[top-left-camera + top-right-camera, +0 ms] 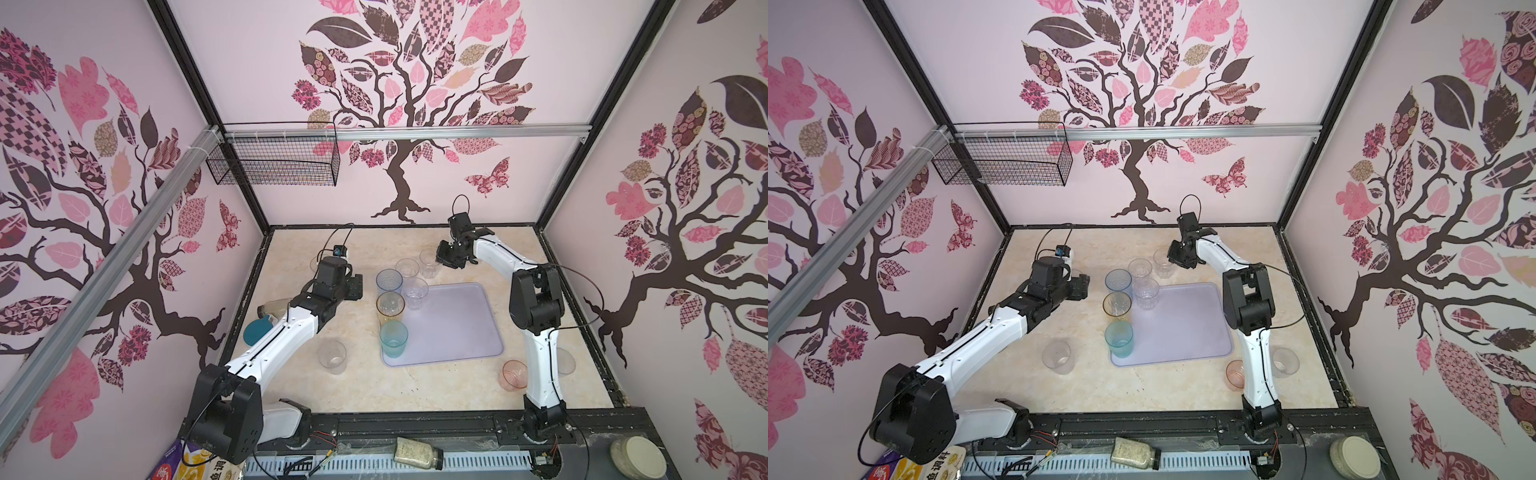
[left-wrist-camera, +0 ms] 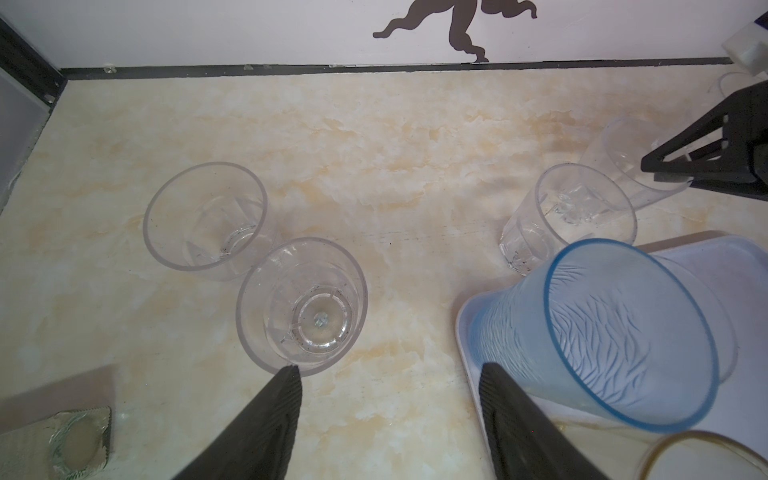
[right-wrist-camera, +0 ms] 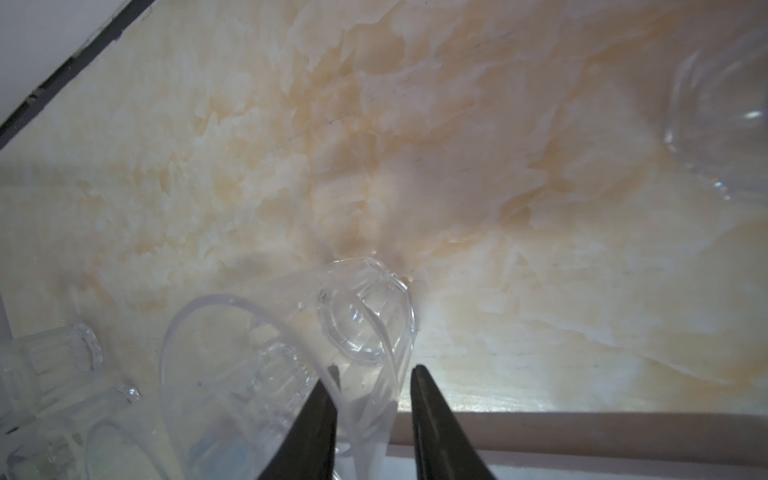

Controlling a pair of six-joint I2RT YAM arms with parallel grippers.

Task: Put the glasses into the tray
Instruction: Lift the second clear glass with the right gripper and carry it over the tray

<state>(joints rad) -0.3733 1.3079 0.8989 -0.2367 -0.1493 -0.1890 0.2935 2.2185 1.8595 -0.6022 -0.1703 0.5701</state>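
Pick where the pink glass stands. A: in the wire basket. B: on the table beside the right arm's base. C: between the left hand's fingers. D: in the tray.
B: the pink glass stands on the table, off the tray, next to the right arm.

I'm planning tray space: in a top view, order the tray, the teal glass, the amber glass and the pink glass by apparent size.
1. tray
2. teal glass and amber glass: too alike to rank
3. pink glass: smallest
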